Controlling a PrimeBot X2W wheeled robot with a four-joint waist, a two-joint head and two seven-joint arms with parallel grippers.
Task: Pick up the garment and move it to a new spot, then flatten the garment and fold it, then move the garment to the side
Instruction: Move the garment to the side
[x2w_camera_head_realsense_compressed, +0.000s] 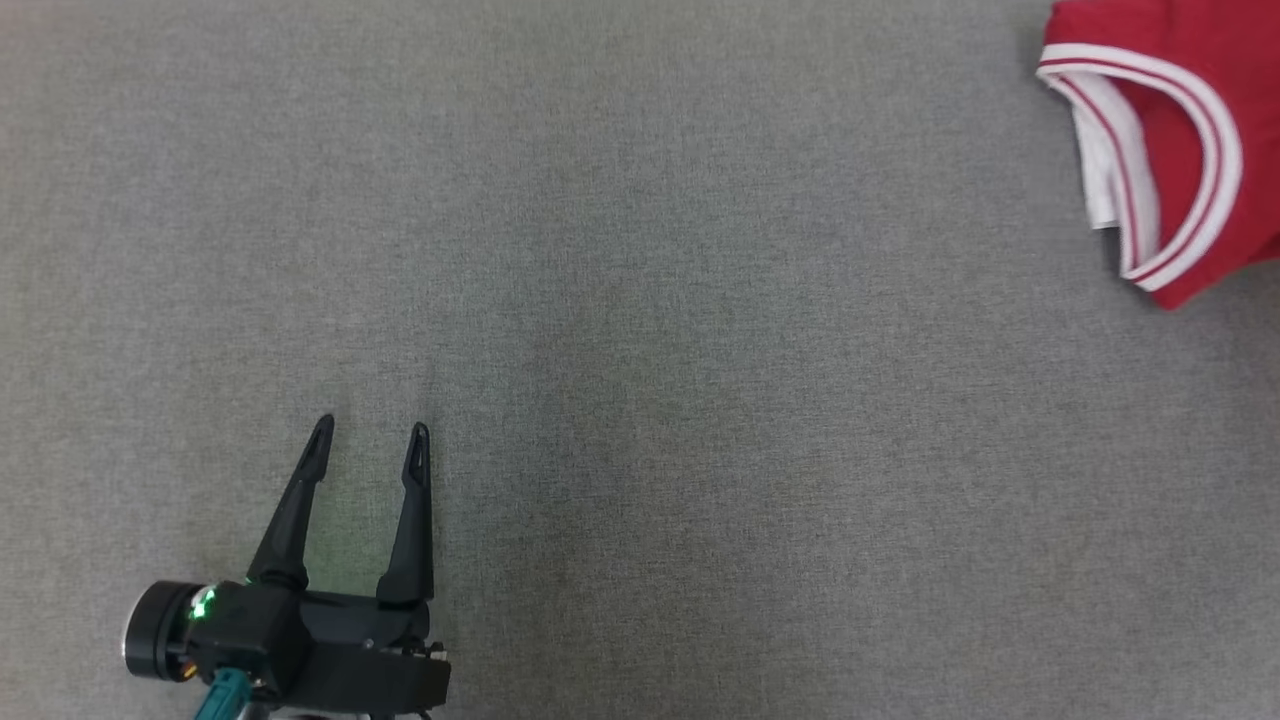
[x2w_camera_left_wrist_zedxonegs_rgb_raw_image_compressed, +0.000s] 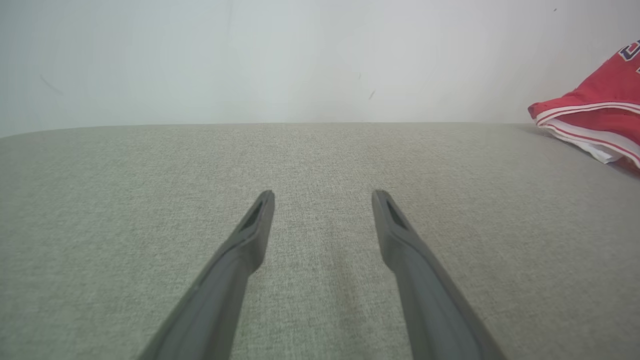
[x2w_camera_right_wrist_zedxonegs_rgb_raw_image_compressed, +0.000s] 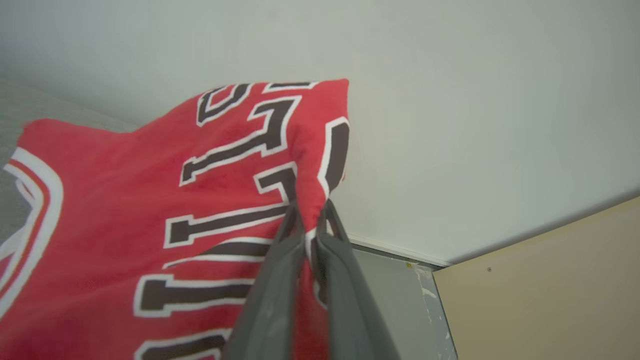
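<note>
While a grey cloth surface (x2w_camera_head_realsense_compressed: 700, 400) spreads out on every side of the left gripper (x2w_camera_head_realsense_compressed: 370, 427), running ahead of its fingertips to a pale wall (x2w_camera_left_wrist_zedxonegs_rgb_raw_image_compressed: 300, 60), the red garment (x2w_camera_head_realsense_compressed: 1190, 130) lies well apart from that gripper, far ahead of the fingers and off to their right. In the left wrist view the same garment (x2w_camera_left_wrist_zedxonegs_rgb_raw_image_compressed: 600, 95) sits beyond and to the right of the right-hand finger, partly bunched on the cloth surface. The left gripper's two dark fingers (x2w_camera_left_wrist_zedxonegs_rgb_raw_image_compressed: 225, 280) stand spread wide, with bare cloth between them and nothing in their hold. The right gripper (x2w_camera_right_wrist_zedxonegs_rgb_raw_image_compressed: 311, 207) has its fingers (x2w_camera_right_wrist_zedxonegs_rgb_raw_image_compressed: 280, 290) drawn almost together, pinching a fold of the garment (x2w_camera_right_wrist_zedxonegs_rgb_raw_image_compressed: 150, 200) at their tips; the fabric rises above the tips and hangs away to their left. A beige panel (x2w_camera_right_wrist_zedxonegs_rgb_raw_image_compressed: 550, 290) shows to the right of those fingers. Black-and-white lettering (x2w_camera_right_wrist_zedxonegs_rgb_raw_image_compressed: 235, 150) runs across the red fabric just left of the pinched fold, and white-striped trim (x2w_camera_head_realsense_compressed: 1200, 150) edges the garment's opening.
</note>
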